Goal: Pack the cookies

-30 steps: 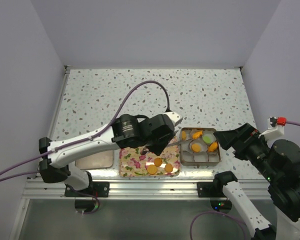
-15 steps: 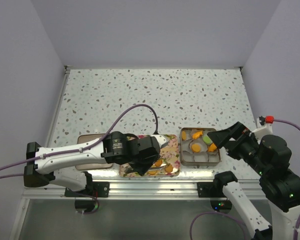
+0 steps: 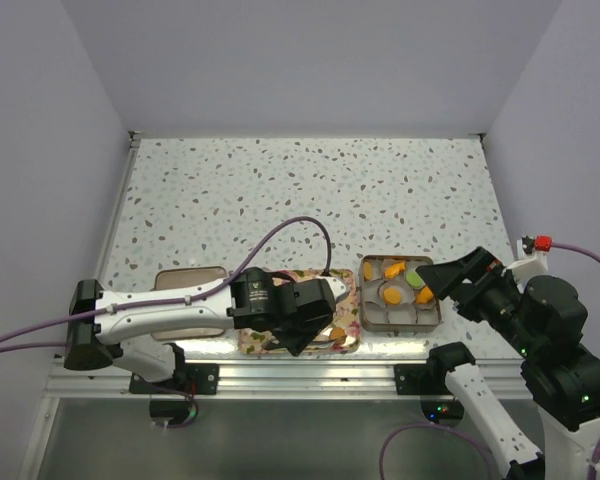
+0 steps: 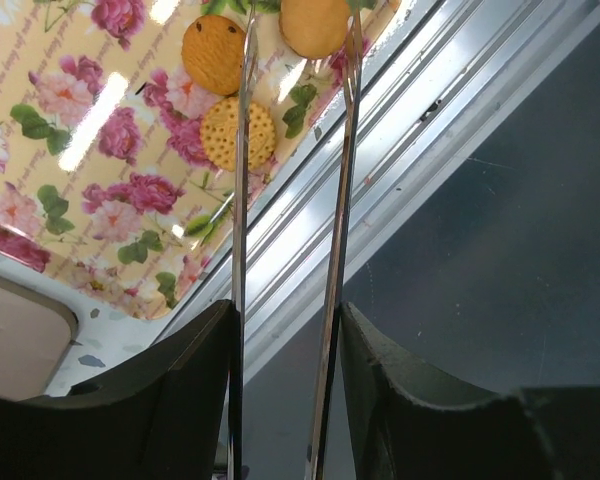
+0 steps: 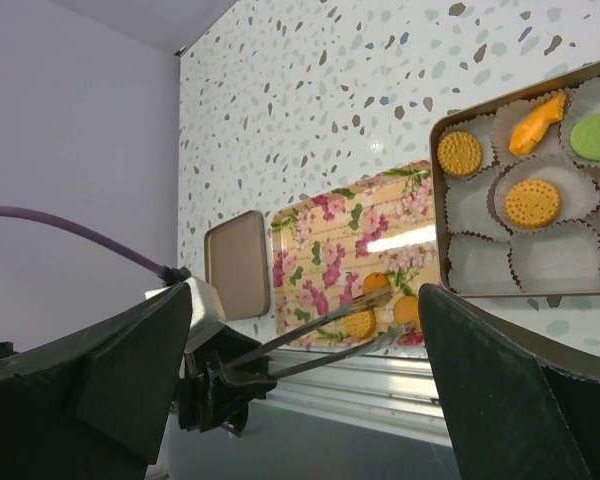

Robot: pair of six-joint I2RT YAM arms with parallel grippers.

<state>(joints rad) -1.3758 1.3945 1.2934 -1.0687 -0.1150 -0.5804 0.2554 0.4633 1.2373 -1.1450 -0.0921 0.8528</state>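
Observation:
My left gripper is shut on metal tongs and sits low over the floral tray's near edge. In the left wrist view the tong tips straddle one orange cookie; two more orange cookies lie beside it on the tray. I cannot tell whether the tongs pinch the cookie. The metal tin holds several orange cookies and a green one in white paper cups. My right gripper is open and empty, raised beside the tin.
A flat brown lid lies left of the tray, also in the right wrist view. The aluminium table rail runs just below the tray and tin. Some paper cups in the tin are empty.
My left gripper has pulled back from the tin towards the near edge and lowered over the tray, tongs now at the tray cookies. My right gripper shifted slightly left.

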